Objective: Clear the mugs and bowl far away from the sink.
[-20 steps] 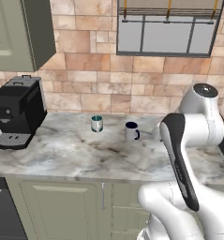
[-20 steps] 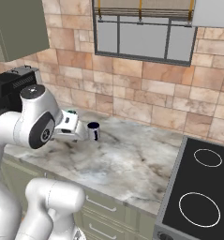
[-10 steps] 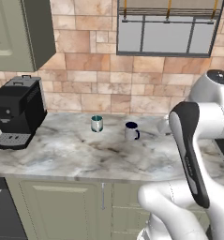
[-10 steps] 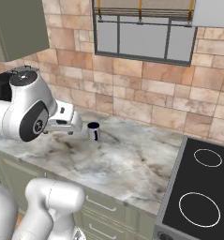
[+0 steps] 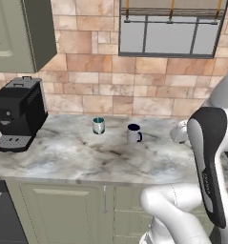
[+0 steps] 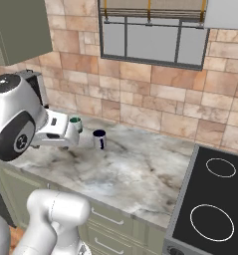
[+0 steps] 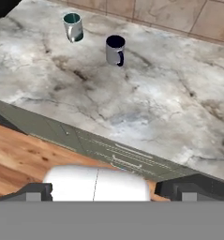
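since a second ago the arm has swung up and back, off the counter's front edge. gripper (image 7: 104, 192) hangs released, fingers wide, holding nothing. on the marble counter (image 5: 77, 157) stand both mugs near the back edge: navy mug (image 7: 115, 50) nearer, teal mug (image 7: 73, 26) beyond, toward the coffee machine (image 5: 17, 114).

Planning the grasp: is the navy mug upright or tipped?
Upright. The navy mug stands on its base on the counter, dark opening facing up.
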Controlling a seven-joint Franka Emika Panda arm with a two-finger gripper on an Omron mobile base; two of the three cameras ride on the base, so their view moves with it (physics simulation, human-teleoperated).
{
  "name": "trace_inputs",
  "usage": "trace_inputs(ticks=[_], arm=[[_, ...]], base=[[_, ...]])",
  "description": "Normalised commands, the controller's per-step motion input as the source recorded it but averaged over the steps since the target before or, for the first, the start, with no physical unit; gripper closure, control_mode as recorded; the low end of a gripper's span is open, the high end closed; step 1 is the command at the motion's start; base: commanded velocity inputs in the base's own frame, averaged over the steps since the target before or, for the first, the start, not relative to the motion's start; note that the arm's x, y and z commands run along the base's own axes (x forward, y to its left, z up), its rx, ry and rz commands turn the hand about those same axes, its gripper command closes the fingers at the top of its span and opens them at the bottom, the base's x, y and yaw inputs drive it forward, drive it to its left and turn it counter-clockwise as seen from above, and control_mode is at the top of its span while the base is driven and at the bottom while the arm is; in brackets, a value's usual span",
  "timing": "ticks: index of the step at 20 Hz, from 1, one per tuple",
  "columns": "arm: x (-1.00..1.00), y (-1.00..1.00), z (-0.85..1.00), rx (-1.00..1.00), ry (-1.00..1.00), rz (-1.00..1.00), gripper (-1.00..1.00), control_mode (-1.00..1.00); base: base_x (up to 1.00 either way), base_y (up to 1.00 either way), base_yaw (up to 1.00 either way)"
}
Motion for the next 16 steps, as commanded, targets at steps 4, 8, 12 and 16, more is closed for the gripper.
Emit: trace_inputs(ticks=[4,8,12,16], arm=[[-0.15,0.0,0.17,0.0,0.0,0.0,-1.0,-1.0],[0.0,0.0,0.15,0.0,-0.01,0.0,-1.0,-1.0],[0.0,0.0,0.07,0.0,-0.01,0.0,-1.0,1.0],[0.0,0.0,0.0,0.0,0.0,0.0,-1.0,1.0]], base=[[0.0,0.0,0.0],[0.0,0.0,0.0],[-0.04,-0.03,-0.09],[-0.09,-0.1,-0.52]])
